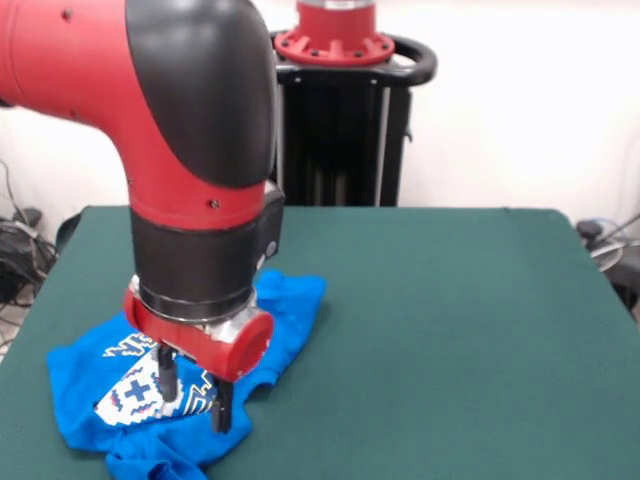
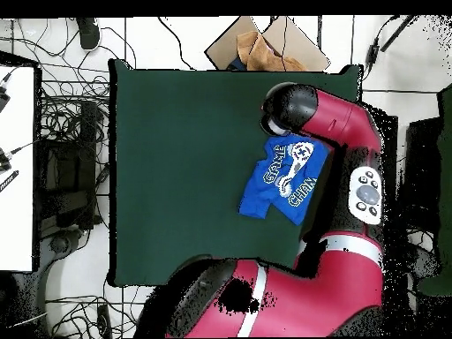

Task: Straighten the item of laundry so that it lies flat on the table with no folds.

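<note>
Jaws (image 1: pixel 193 393) parted and hovering well above the rumpled blue T-shirt (image 1: pixel 90 385) directly beneath them on the green surface (image 1: pixel 450 320); best to pinch one edge layer only, then drag outward low.

Front cam: low, close, across table (image 1: pixel 450 300). Overhead cam: high, straight down. Both share table, shirt (image 1: pixel 85 390).
</note>
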You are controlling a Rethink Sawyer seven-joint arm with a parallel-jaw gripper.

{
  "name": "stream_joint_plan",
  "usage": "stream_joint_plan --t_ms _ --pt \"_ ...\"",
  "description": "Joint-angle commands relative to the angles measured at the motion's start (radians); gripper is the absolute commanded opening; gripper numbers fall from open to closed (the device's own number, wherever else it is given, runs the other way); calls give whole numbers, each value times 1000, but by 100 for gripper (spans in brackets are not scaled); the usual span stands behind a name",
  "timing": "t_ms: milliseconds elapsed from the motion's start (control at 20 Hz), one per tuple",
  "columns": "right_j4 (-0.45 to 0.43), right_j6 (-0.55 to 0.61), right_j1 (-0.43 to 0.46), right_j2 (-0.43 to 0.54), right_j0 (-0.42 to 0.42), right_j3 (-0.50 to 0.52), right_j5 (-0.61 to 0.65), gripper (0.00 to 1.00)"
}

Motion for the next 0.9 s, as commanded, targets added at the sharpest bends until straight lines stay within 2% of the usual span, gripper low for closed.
stream_joint_plan --t_ms 50,350,700,900 --pt "48 311 85 -2 30 173 -41 100" --pt "72 267 94 26 19 221 -71 100" --pt "69 235 39 19 26 311 -48 100" --pt "49 271 100 -14 43 281 -105 100"
